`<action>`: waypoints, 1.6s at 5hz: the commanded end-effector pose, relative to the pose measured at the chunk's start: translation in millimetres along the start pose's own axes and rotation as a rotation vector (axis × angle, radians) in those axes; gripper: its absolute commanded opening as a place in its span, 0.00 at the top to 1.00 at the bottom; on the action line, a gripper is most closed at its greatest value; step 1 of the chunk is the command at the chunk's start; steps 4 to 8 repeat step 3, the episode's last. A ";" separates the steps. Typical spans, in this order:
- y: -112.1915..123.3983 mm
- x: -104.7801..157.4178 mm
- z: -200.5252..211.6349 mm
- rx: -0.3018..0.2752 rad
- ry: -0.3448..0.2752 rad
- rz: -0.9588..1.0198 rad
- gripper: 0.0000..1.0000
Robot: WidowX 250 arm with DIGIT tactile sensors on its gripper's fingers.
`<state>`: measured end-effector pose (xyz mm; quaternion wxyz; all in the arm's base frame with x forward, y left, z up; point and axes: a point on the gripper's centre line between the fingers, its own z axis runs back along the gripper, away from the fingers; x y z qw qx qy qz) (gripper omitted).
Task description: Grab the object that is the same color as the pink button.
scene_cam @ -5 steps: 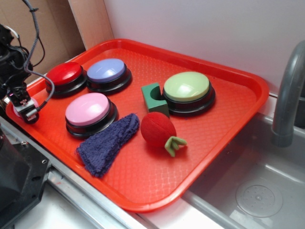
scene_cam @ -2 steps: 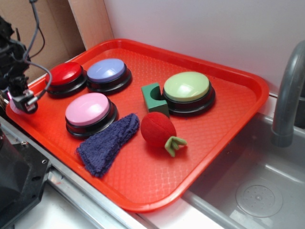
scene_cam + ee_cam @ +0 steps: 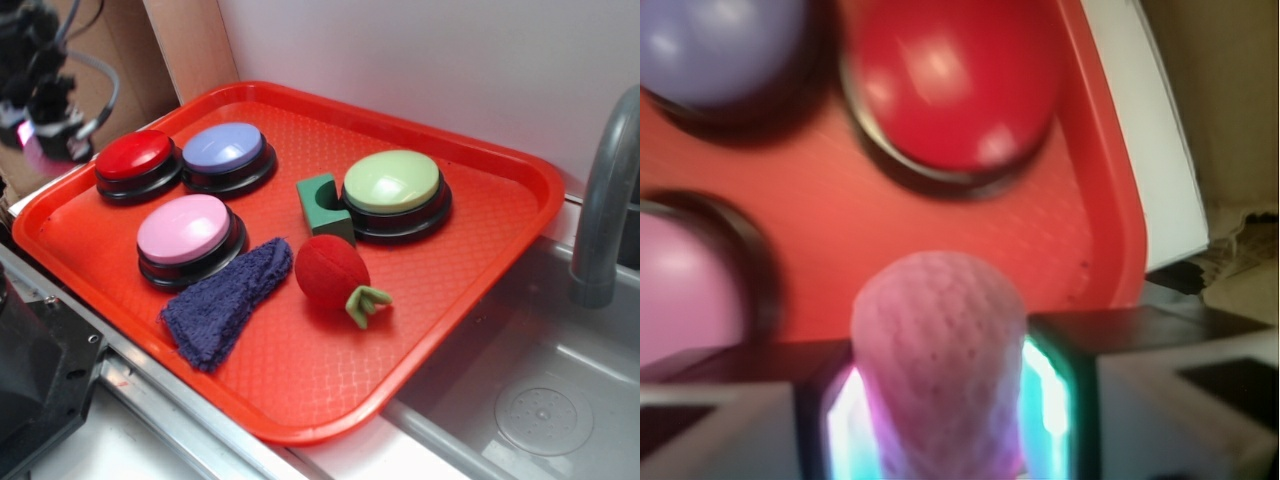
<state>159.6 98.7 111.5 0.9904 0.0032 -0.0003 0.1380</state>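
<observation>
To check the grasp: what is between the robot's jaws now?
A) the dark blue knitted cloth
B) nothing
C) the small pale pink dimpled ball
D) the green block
C: the wrist view shows the small pale pink dimpled ball clamped between the jaws, lifted above the red plastic tray.

I work in a mock kitchen set up as a test station — a grey toy sink [image 3: 545, 400] with a grey faucet [image 3: 605, 200] sits beside my red plastic tray [image 3: 300, 380], plain white wall [image 3: 420, 60] behind, bare cardboard panels [image 3: 185, 45] in the corner. The tray holds big push-buttons [image 3: 392, 190] and plush toys [image 3: 335, 272] — props, not cookware.
</observation>
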 end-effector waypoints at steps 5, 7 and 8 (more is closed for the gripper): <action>-104.4 23.0 75.4 -0.101 -0.122 -0.019 1.00; -104.4 23.0 75.4 -0.101 -0.122 -0.019 1.00; -104.4 23.0 75.4 -0.101 -0.122 -0.019 1.00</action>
